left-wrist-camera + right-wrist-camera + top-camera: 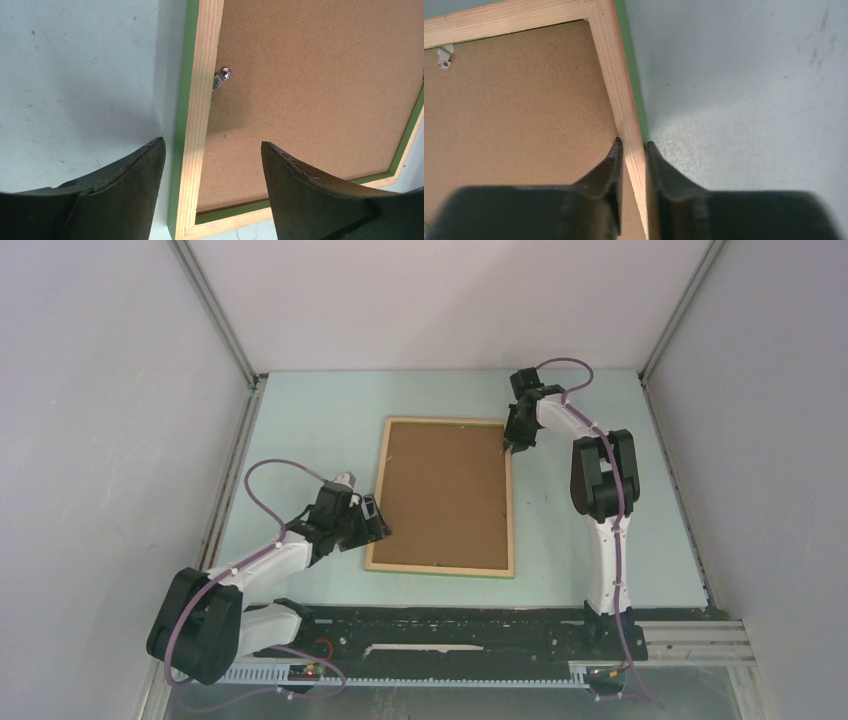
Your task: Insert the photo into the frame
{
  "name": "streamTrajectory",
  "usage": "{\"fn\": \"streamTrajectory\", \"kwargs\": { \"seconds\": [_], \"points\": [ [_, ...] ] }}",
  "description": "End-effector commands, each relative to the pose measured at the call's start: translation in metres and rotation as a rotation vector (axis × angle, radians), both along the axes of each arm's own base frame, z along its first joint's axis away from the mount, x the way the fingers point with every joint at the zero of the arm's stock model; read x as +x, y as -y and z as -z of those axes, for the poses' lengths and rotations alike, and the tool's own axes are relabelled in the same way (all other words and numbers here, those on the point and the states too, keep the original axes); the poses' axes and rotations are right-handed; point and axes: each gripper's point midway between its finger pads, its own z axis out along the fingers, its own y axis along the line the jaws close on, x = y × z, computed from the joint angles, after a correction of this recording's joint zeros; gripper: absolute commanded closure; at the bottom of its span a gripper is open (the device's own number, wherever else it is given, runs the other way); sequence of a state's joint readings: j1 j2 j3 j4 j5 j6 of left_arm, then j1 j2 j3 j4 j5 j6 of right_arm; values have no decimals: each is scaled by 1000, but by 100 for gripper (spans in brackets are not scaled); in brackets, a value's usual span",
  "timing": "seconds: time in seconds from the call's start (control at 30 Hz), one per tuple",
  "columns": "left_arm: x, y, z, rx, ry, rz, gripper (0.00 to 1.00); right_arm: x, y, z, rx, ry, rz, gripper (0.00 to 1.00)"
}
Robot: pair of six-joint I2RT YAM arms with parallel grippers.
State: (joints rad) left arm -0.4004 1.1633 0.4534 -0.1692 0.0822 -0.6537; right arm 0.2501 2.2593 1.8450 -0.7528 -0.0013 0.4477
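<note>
- Top external view, left side: the left fingers (125, 190) hover at the near-left rail of the frame (440, 570). The left wrist view shows them spread wide, one on either side of that rail, gripping nothing.
- The frame lies flat on the pale tabletop (300, 420) between the two arms. Its pale wood face is up, and green shows along its outer edge and inner lip.
- A plain brown board (445, 495) fills the opening, with a small metal clip (222, 79) by the left rail. The photo shows in no view; whether it lies beneath the board I cannot tell.
- Judging by its thin rails, the frame is probably light and stiff, though it could rack at the corners. The smooth wood may slip, so a rail near a corner looks the soundest hold.
- Right side: the right fingers (601, 177) are pinched narrow on the right rail near the far corner, one inside and one outside.
</note>
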Motion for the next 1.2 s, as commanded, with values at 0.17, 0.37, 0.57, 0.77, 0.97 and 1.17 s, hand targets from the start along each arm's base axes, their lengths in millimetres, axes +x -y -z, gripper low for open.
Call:
{"fn": "streamTrajectory", "kwargs": {
  "seconds": [0.17,0.37,0.57,0.77,0.97,1.17],
  "points": [
    [-2,-9,-6,-24,17,-34,19,-16,-27,-75,65,127,-170,39],
    [-2,-9,2,-102,-14,-61,18,-73,-32,-64,94,100,-250,30],
    [-3,-4,11,-113,-43,-46,18,-142,-23,-37,102,29,-301,28],
    [4,2,16,-127,-74,-44,20,-194,-11,-15,79,-24,-300,29],
    [15,9,16,-131,-84,-17,19,-215,-18,3,146,-55,-286,42],
    [20,10,10,-97,-75,13,15,-213,-12,8,46,-37,-242,64]
  ]
}}
